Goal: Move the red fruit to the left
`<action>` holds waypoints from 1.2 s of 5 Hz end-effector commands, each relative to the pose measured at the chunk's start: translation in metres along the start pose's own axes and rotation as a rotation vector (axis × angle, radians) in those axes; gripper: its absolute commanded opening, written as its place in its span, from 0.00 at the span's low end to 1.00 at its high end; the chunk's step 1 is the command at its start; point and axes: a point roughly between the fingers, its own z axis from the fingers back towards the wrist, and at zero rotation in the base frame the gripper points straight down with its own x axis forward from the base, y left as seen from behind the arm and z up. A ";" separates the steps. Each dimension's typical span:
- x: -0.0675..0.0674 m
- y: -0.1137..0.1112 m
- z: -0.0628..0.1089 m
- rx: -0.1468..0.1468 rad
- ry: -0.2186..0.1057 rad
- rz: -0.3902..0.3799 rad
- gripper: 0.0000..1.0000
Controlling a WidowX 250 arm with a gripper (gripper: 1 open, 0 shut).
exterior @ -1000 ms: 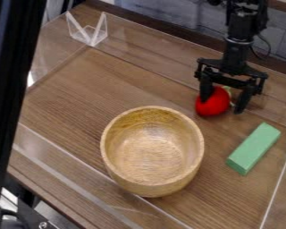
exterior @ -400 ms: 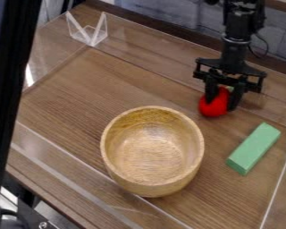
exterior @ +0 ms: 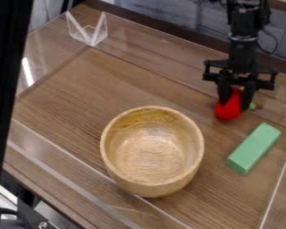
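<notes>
Jaws [exterior: 232, 91] are gripping the red fruit [exterior: 228, 108]. Bare tabletop [exterior: 68, 107] is stretching toward its left edge, bowl [exterior: 152, 150] sitting nearer front.

The red fruit [exterior: 231, 106], a small, bright, rounded strawberry-like toy, is partly hidden by the gripper [exterior: 239, 93] above the wooden worktop [exterior: 97, 89], near the green block [exterior: 253, 148].

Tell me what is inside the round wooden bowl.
Nothing shows inside the round wooden bowl; its floor looks bare. The outside of its base and the tabletop beneath are covered by the bowl itself.
</notes>
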 end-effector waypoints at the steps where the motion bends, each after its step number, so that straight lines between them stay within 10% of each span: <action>1: 0.000 -0.003 0.061 -0.064 -0.109 -0.025 0.00; 3: -0.008 0.031 0.123 -0.135 -0.165 -0.009 0.00; 6: -0.016 0.140 0.145 -0.123 -0.187 0.018 0.00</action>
